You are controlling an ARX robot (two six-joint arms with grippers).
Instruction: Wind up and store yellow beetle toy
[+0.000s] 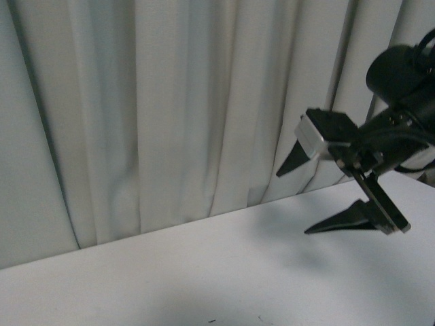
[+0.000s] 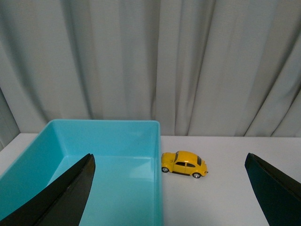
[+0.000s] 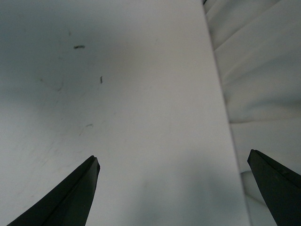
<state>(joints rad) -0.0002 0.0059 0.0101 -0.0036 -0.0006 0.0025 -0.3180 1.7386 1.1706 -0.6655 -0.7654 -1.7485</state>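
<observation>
**Beetle on bench beside bin, both end effectors wide**

The beetle [image 2: 184,163] stands on its four wheels on the white bench [image 2: 235,193], outside the teal bin [image 2: 106,136] and just beside the bin's side wall, near a corner of the rim. One end of the car points at that wall. Whether it touches the wall cannot be told. The car is upright, side-on to the left wrist camera, its dark windows and silver hubs showing. The bin's floor, as far as it is in view, is bare teal.

The left end effector [image 2: 169,157] is spread wide and holds nothing. One dark finger [image 2: 66,193] shows over the bin's interior and the other over bare bench on the far side of the car. Beetle and bin wall both lie in the gap between the two fingers, farther out than the tips.

The right end effector [image 1: 292,204] is also spread wide and empty. In the front view it hangs above the bench at the right, tilted, its two pointed black fingers [image 1: 346,219] aimed leftward, one above the other, casting a soft shadow below. Its wrist view looks down on plain bench with a few small dark specks [image 3: 79,46].

A pale pleated curtain [image 1: 170,102] hangs behind the bench along its far edge.
</observation>
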